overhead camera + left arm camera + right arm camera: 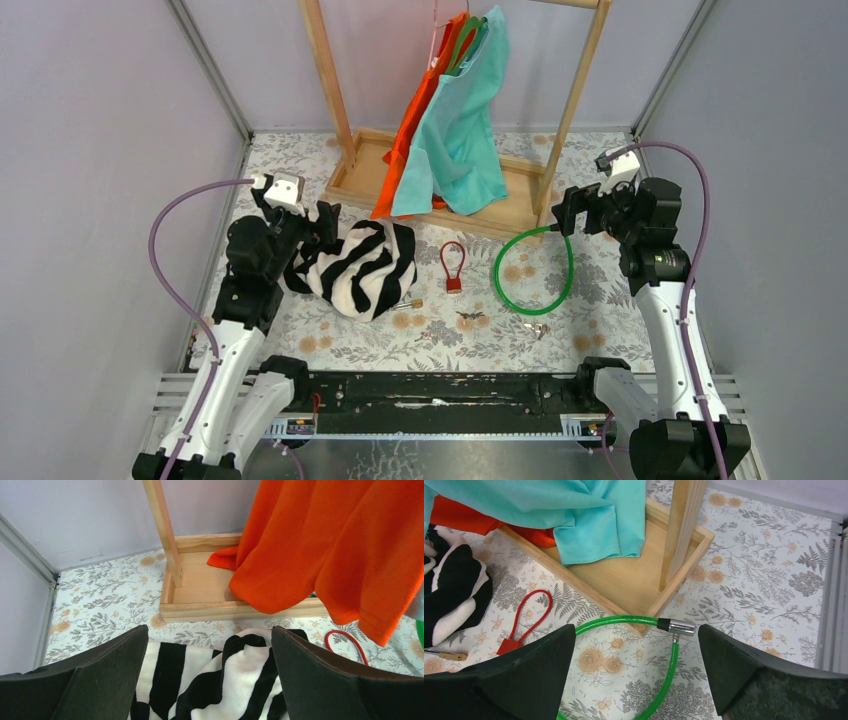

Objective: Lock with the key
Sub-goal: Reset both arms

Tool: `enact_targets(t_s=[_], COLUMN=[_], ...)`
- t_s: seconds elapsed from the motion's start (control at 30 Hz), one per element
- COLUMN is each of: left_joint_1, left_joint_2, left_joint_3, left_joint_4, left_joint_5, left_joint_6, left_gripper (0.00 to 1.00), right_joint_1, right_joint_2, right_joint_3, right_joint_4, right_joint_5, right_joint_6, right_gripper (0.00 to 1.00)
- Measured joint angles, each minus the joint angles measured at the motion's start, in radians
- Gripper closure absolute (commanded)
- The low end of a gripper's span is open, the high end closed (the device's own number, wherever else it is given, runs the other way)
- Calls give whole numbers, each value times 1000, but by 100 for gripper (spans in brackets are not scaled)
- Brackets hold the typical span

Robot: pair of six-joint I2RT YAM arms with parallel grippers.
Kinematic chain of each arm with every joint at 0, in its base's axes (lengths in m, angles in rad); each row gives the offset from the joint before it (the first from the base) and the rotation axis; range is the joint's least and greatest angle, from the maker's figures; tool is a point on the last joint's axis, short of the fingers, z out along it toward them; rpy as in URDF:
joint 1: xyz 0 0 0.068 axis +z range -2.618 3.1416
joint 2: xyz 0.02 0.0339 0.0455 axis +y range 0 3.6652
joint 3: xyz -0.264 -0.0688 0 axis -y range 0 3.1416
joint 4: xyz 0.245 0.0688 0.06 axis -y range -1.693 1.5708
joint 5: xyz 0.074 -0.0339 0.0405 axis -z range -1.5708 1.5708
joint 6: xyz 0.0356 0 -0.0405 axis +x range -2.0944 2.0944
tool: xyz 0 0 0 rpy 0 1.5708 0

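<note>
Both tools released: your right tool [636, 680] frames the green cable lock [664, 677]; left tool [210, 675] over striped cloth [210, 685]. Keys [538, 329] loose on tabletop [600, 290].

My right gripper [636, 675] fills the lower corners of the frame, jaws spread wide, nothing between them. Between the fingers [519, 680]: a green cable lock [672, 666], looped, its metal end [676, 627] at centre, just beside the corner of the wooden rack base [624, 580]. The rack's upright post [679, 530] rises from that corner, upper centre. A teal garment [574, 515] hangs into the base at top left, an orange one [454, 517] behind it. Left of centre, a small red cable padlock [524, 622] lies on the floral tablecloth [764, 580]. Far left edge: black-and-white striped fabric [454, 590]. A small brass-coloured piece [449, 656] sits below it; can't identify it.
</note>
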Motion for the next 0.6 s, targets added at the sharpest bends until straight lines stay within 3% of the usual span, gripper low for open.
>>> enact_targets(t_s=[0.6], left_joint_1=[13], left_joint_2=[-34], left_joint_3=[-12], left_joint_4=[-13], left_joint_5=[42], left_joint_6=[0], left_gripper=[0], right_joint_1=[0], right_joint_2=[-26], right_joint_3=[-15], right_joint_4=[18], right_joint_5=[27], right_joint_6=[-12], right_gripper=[1])
